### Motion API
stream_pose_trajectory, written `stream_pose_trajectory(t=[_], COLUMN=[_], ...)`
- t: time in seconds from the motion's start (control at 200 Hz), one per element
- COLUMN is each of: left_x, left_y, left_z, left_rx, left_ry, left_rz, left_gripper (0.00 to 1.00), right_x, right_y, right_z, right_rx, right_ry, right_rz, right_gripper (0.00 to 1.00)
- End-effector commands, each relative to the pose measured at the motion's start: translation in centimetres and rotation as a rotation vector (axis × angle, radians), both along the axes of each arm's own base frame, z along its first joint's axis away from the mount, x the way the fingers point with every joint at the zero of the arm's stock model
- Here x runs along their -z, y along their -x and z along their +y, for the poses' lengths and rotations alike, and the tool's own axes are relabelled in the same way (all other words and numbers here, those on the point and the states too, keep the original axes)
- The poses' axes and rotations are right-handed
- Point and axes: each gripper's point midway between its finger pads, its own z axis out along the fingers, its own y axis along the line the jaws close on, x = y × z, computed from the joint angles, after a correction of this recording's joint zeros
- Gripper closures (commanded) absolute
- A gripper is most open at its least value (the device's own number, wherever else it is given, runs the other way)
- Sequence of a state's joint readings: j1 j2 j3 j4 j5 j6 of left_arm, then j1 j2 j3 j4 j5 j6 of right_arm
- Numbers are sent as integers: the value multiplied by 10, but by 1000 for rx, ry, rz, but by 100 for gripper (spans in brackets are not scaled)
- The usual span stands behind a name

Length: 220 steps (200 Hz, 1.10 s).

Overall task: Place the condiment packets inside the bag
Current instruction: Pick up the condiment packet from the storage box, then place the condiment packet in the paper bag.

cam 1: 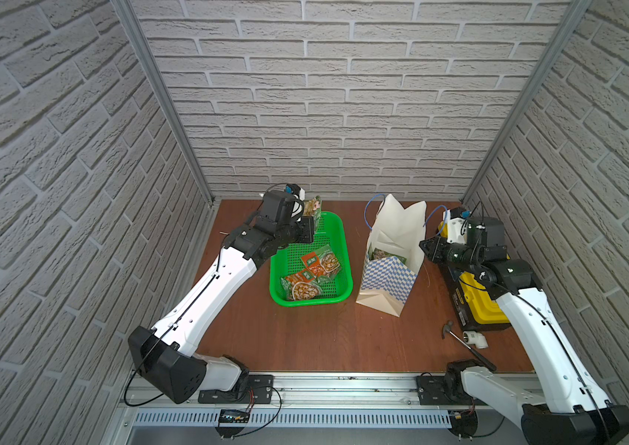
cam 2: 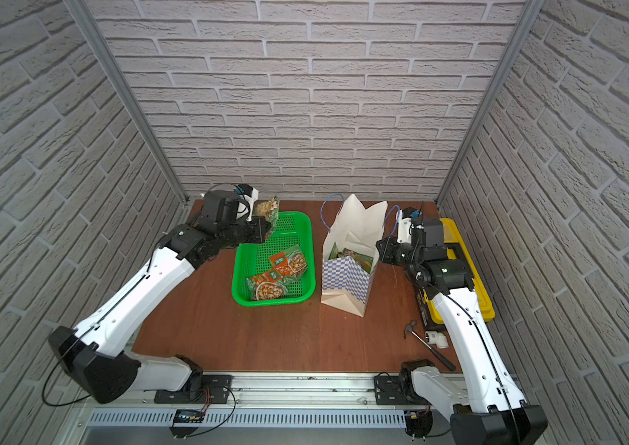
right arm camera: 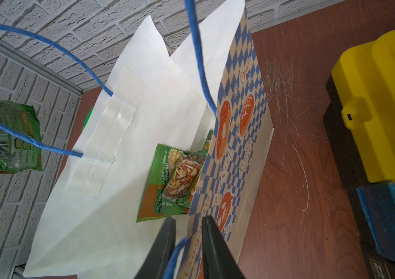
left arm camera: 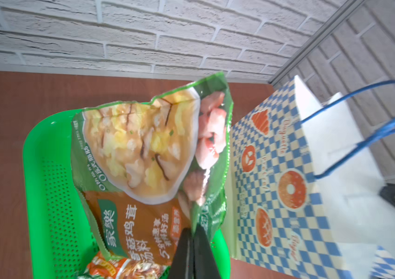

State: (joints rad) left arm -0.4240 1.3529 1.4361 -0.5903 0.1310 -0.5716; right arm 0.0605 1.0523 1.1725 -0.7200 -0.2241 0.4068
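Note:
My left gripper is shut on the lower edge of a green and orange-brown condiment packet, which hangs in the air over the far end of the green basket. Both top views show this packet to the left of the bag. Two more packets lie in the basket. The white bag with its blue checkered band stands open on the table. My right gripper is open around the bag's right wall and blue cord. More packets lie inside the bag.
A yellow-and-black toolbox sits under my right arm against the right wall. A hammer and a white pipe fitting lie near the front right. Brick walls close in the back and both sides.

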Motion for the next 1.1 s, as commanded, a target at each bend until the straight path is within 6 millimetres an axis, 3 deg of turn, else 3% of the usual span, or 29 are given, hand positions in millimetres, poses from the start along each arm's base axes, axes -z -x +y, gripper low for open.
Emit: stream_pose_trajectory(t=[0.0,0.435,0.62,0.92,1.095], left_x=[-46,-145,-179,-190,-168], left_y=[11,67,83,92,84], left_z=[-19,-66,-101,-179,-218], left_rx=[79,271,390,580,641], left_ry=[143,261,310,415,412], left_rz=[-111,-311,-372,-343,-261], left_gripper=[100,100,100,100,100], right_x=[-18,-17,-16,-21,-22], right_y=[-4,-8,-10,-8,-7], right_z=[-1,-1,-2,-2,-1], right_rx=[-4,-7,-4,3,4], right_ry=[5,11,22,9,-6], right_rz=[-52,-43,-32,-50,-57], right_gripper=[75,75,75,75,75])
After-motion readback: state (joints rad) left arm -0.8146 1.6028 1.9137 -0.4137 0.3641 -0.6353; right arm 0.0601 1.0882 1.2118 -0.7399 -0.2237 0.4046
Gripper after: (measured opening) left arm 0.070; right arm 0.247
